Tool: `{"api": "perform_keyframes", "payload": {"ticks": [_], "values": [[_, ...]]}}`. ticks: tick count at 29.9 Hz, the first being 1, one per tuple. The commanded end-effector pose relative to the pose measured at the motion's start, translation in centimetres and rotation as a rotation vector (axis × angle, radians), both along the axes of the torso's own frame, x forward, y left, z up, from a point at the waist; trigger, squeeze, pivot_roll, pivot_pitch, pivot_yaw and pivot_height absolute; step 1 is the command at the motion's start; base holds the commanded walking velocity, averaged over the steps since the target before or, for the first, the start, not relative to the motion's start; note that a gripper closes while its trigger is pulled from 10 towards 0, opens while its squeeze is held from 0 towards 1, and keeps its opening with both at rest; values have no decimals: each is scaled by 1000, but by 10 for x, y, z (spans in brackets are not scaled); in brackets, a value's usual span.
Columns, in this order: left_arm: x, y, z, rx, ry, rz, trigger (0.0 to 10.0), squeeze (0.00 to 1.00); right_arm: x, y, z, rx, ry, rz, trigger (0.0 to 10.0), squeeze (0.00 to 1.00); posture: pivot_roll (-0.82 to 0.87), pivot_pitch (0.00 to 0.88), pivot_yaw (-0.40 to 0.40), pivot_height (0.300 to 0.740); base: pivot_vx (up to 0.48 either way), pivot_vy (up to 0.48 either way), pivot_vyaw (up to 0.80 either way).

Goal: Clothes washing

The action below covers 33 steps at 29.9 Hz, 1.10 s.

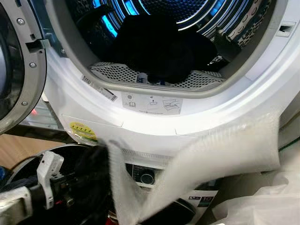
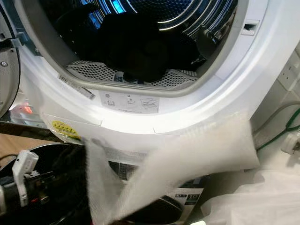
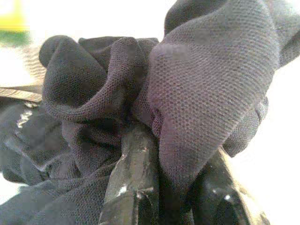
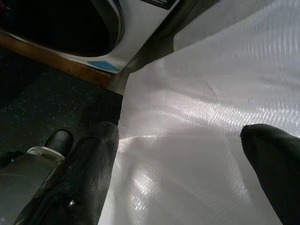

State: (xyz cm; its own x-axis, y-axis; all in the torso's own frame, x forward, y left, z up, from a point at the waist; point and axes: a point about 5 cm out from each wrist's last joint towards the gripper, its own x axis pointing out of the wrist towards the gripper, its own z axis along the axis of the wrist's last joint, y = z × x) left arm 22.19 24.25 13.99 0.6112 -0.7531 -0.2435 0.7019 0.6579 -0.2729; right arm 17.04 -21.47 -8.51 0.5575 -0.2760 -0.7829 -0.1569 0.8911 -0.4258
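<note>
The upper machine's round opening (image 1: 154, 101) is in front of me, with a heap of dark clothes (image 1: 159, 47) in the blue-lit drum. At lower left, below the opening, my left arm (image 1: 47, 180) carries a dark knit garment (image 3: 197, 70), and my left gripper (image 3: 176, 164) is shut on it. A blurred white mesh cloth (image 1: 201, 168) stretches across the foreground beside that garment. My right gripper (image 4: 183, 150) is open with nothing between its fingers, hovering over a white plastic bag (image 4: 211, 108).
The machine's door (image 1: 18, 70) stands open on the left. A second machine (image 1: 145, 178) with a dark round door sits underneath. The white plastic bag (image 1: 262, 206) lies at lower right, with a green cable (image 2: 286, 126) and wall sockets behind it.
</note>
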Motion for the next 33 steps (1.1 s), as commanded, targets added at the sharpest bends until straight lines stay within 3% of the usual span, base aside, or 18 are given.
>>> {"api": "perform_keyframes", "payload": {"ticks": [1, 7, 9, 14, 17, 25, 27, 32, 33], "values": [[-7, -9, 6, -33, 3, -104, 0, 0, -1, 1, -1, 8, 11, 0, 10000, 0, 136, 0, 14, 740, 0, 0, 0], [-27, 12, 9, -12, 22, -55, 0, 0, 0, 3, -1, 15, 6, -2, 10000, 0, 152, 0, 10, 740, 0, 0, 0], [-38, 10, 20, -60, -2, -97, 0, 0, -1, 4, -1, 16, 12, 7, 10000, 0, 170, 0, 0, 740, 0, 0, 0], [-44, 2, 37, -118, -47, -169, 0, 0, 1, 5, -1, 16, 14, 20, 10000, 0, 179, 0, -4, 740, 0, 0, 0], [-46, -10, 59, -178, -121, -258, 0, 0, 6, 7, 1, 18, 5, 25, 10000, 0, 182, 0, -5, 740, 0, 0, 0], [-41, -30, 86, -192, -194, -412, 0, 0, 8, 9, 1, 21, 1, 31, 10000, 0, 185, 0, -3, 740, 0, 0, 0], [-33, -38, 92, -187, -220, -465, 0, 0, 8, 10, 1, 23, 2, 30, 10000, 0, 181, 0, 0, 740, 0, 0, 0], [-13, -44, 106, -183, -304, -455, 0, 0, 6, 10, 1, 25, 4, 25, 10000, 0, 180, 0, 0, 740, 0, 0, 0], [-2, -50, 116, -195, -364, -454, 0, 0, 6, 10, 0, 24, 6, 25, 10000, 0, 182, 0, -1, 740, 0, 0, 0]]}}
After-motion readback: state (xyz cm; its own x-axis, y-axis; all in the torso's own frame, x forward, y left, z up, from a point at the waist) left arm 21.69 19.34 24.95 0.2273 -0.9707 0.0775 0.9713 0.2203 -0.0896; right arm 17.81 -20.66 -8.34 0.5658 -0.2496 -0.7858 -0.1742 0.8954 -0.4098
